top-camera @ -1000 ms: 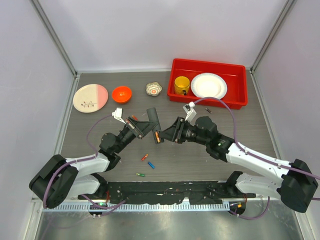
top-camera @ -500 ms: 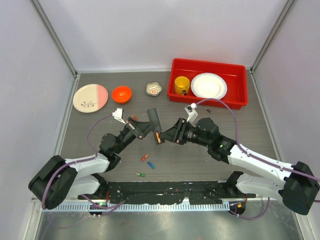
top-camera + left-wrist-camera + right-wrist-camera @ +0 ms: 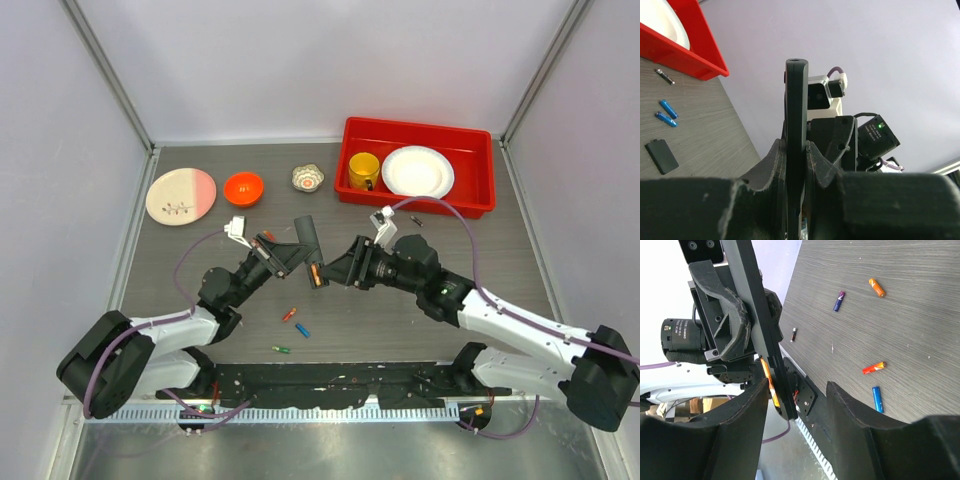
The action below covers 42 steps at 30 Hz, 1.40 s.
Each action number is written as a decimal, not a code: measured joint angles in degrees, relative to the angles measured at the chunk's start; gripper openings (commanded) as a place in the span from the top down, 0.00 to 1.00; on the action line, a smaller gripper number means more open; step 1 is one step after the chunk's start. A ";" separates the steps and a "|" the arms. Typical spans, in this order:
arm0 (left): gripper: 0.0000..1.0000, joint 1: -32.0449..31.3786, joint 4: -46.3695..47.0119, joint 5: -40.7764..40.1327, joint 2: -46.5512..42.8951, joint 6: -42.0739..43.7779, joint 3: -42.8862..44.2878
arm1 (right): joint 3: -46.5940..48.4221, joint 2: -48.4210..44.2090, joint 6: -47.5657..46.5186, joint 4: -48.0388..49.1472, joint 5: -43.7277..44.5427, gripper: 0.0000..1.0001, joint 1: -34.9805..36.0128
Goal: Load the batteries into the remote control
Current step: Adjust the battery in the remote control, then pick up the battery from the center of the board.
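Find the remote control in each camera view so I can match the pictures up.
Top external: the remote control is a short dark bar near the picture's centre.
Left wrist: it stands vertical at mid-frame, seen edge-on.
Right wrist: it slants down from the top edge, at upper left.
Shared landmark: the left gripper, shut on it in every view.

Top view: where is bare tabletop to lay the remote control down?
Bare: in front of the pink plate, left of the left arm; also between the red tray and the right forearm. Crowded: centre, around the held remote control and the loose batteries before it.
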 measured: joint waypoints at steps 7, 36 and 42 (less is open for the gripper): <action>1.00 -0.02 1.29 -0.61 -0.07 0.20 -1.16 | 2.73 -6.03 -2.86 -8.98 0.22 0.40 -4.17; 1.00 9.51 -49.53 0.92 -50.01 1.92 -4.59 | 10.84 18.45 -24.11 -22.58 24.24 0.47 18.80; 1.00 9.86 -52.85 1.03 -48.11 1.14 -5.01 | 15.61 25.97 -25.59 -21.75 27.19 0.50 25.44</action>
